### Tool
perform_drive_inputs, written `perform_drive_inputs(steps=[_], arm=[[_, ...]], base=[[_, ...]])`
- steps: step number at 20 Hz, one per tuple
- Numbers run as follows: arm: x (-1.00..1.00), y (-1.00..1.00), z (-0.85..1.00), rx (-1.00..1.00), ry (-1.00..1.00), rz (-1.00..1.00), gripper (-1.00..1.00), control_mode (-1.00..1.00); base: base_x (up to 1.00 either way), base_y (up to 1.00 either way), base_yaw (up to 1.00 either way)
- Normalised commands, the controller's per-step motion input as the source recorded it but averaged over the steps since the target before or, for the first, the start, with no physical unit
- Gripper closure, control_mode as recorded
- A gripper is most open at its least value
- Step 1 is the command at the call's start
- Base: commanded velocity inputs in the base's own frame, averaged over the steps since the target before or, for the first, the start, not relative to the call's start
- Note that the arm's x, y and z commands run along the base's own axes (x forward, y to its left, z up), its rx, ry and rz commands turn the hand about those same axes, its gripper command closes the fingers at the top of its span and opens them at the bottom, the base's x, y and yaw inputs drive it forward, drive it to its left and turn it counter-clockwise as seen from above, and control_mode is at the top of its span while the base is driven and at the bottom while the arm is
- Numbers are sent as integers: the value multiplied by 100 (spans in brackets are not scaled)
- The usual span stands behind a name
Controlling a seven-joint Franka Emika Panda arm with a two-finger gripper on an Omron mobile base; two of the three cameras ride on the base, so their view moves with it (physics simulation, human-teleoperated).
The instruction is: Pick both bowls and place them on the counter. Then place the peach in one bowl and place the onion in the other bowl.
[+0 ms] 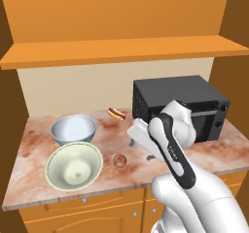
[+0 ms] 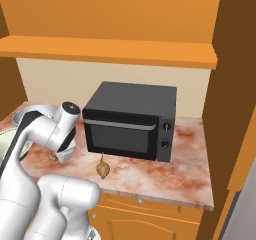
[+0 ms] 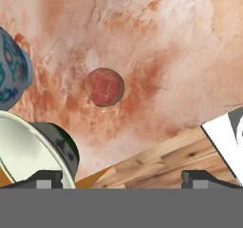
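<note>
Reddish-orange peach (image 3: 105, 87), cream bowl (image 1: 74, 166), blue-patterned white bowl (image 1: 73, 129), marbled reddish-brown counter (image 1: 204, 152), black microwave (image 2: 131, 120).

Two bowls stand on the counter (image 1: 34, 154): a blue-patterned bowl (image 1: 73, 129) and a cream bowl (image 1: 74, 166). There is one peach (image 1: 119, 160), one onion (image 2: 102, 169), one hot dog (image 1: 116, 113), one microwave (image 1: 182, 106) and one shelf (image 1: 121, 50).

counter (image 1: 204, 152): polished marbled stone, reddish-brown and cream, smooth
cabinets (image 1: 97, 212): orange wood, visible grain, small metal knobs
shelf (image 1: 121, 50): plain orange wood, matt
white bowl (image 1: 73, 129): glazed ceramic, blue pattern outside
cream bowl (image 1: 74, 166): smooth ceramic, dark green foot
microwave (image 2: 131, 120): matt black casing, glossy dark door
peach (image 3: 105, 87): dull reddish skin
onion (image 2: 102, 168): golden-brown papery skin
</note>
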Motion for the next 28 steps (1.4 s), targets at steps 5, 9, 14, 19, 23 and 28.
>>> perform_drive_inputs(steps=[5,9,14,19,23,28], arm=[[24,33,-24,0,0,0,-100,-100],[22,23,-29,-3,0,0,-100,-100],[20,3,-36,-9,0,0,-100,-100],[7,0,-35,-8,0,0,-100,-100],[21,0,-21,-7,-3,0,-100,-100],[31,0,-18,-6,-4,0,-100,-100]], base=[[0,0,0],[0,0,0],[0,0,0],[0,0,0],[0,0,0],[0,0,0]])
